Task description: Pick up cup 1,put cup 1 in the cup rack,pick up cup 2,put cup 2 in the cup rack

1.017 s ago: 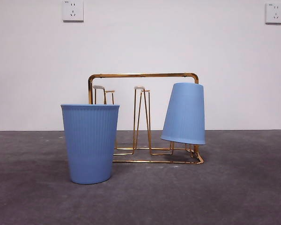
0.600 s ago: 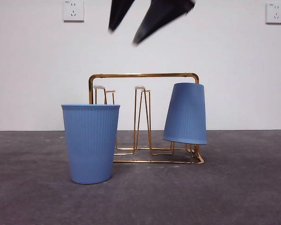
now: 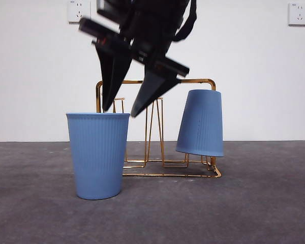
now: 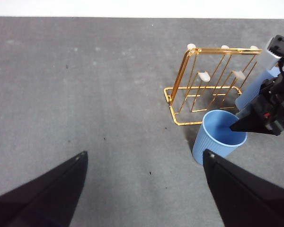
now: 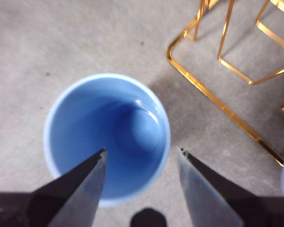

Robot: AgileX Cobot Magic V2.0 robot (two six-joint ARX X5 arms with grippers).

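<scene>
Grey table, upright blue cup (open-topped), gold cup rack

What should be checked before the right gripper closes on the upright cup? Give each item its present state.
1. Right gripper open: ok, jaws spread apart.
2. Jaws straddle the rim of the upright cup: ok, one tip over the inside, the other outside the wall.
3. Tips low enough to grip the wall: not ok, the front view shows them at about rim height.
4. Cup upright and empty: ok.
5. Free prong on the cup rack: ok, white-tipped prongs are bare; the other cup hangs upside down at one end.
6. Left gripper out of the way: ok, open and apart from the cup.
</scene>
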